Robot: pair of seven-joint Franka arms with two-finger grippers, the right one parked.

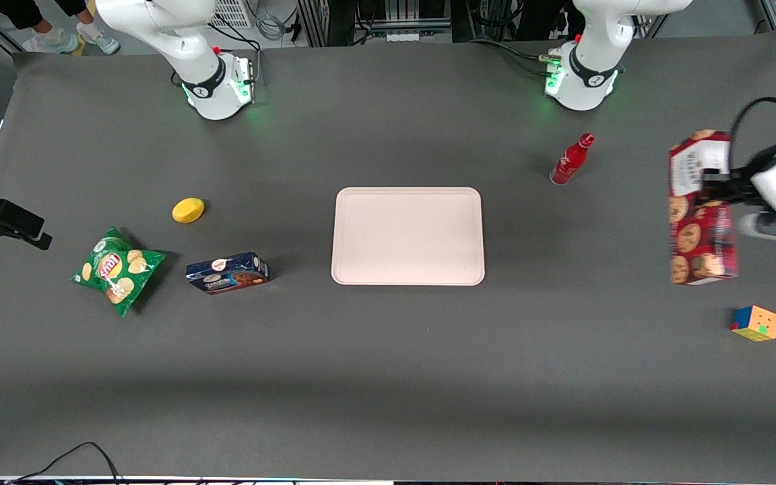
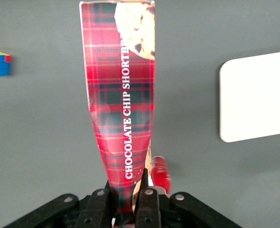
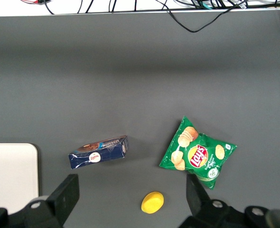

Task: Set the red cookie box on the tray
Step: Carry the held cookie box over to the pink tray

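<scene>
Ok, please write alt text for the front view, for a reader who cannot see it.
The gripper holds the red cookie box lifted above the table at the working arm's end. The tray lies bare mid-table, with a red bottle and a puzzle cube nearby.

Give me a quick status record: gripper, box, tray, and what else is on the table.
gripper: shut on the red cookie box, raised at the working arm's end of the table
red cookie box: held off the table, not yet over the tray
tray: mid-table, nothing on it
red bottle: upright, between tray and held box
cube: nearer the front camera than the held box
blue box, chip bag, yellow lemon: toward the parked arm's end
</scene>
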